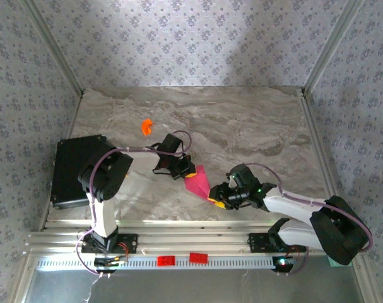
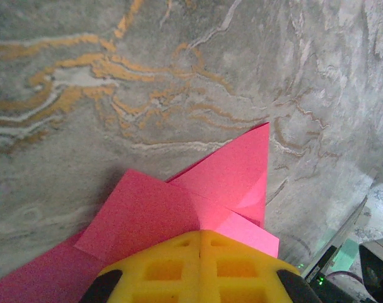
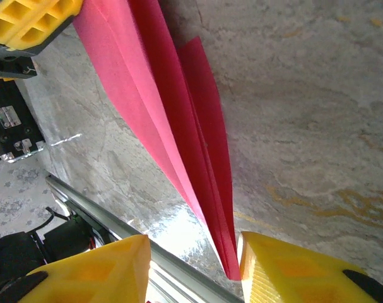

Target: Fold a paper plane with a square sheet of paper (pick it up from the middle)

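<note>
Centre frame, top view: we note the paper plane [image 1: 199, 181] over the bench [image 1: 254, 120]. Left claw [image 1: 186, 169] is clamped on its upper end; right claw [image 1: 218, 199] stands part-open, fingers [image 3: 292, 271] either side of its tip.

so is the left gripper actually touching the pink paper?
Touching. Left wrist view: the left gripper is shut, and the pink paper butts straight against its yellow fingertips with no gap.

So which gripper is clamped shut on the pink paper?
The left gripper: its fingers are pressed together on the paper, while the right gripper's fingers stand apart, the paper's tip between them.
</note>
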